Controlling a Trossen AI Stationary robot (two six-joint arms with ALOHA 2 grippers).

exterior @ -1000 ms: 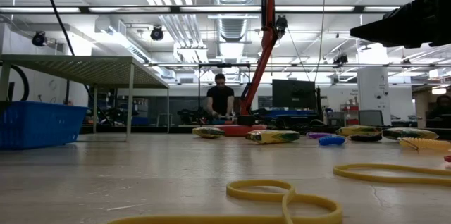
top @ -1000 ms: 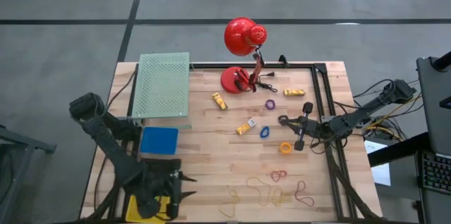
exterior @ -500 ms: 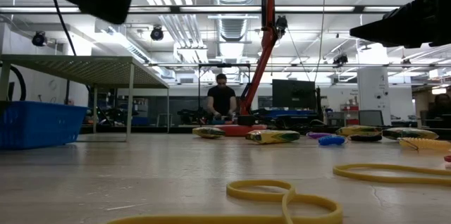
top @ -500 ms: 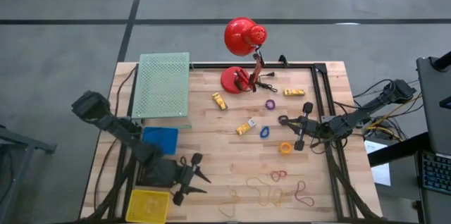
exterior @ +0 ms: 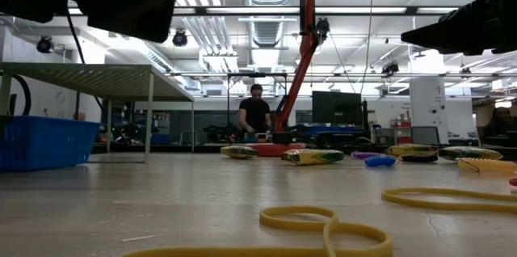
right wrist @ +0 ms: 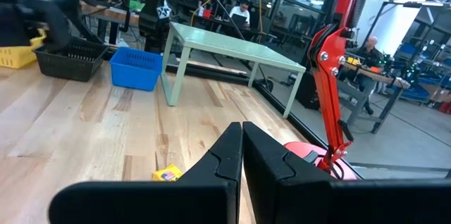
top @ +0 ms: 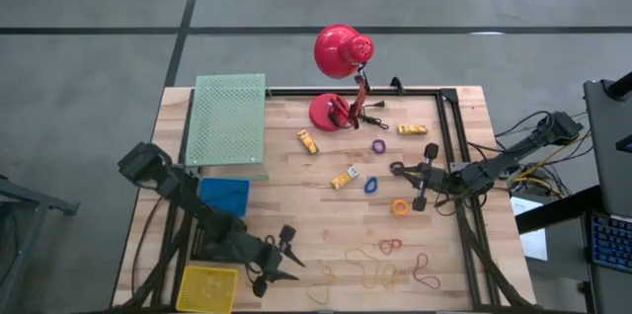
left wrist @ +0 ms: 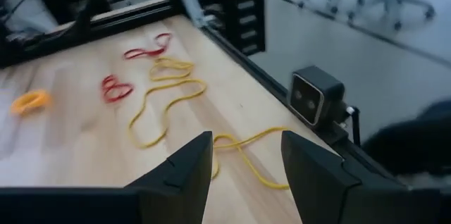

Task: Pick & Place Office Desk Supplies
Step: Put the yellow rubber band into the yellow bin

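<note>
bench: pale wood bench (top: 296, 210), busy workshop behind it
left jaws: our left gripper (top: 280, 261) stands parted and empty, low over the near edge
target: yellow rubber bands (left wrist: 168, 101) just beyond it, red rubber bands (left wrist: 116, 87) further on
handling: we reckon they're featherlight, floppy and stretchy, so pinch one strand where it lifts off the wood
right jaws: right gripper (top: 423, 178) shut, empty, parked beside the orange ring (top: 400, 207)
</note>
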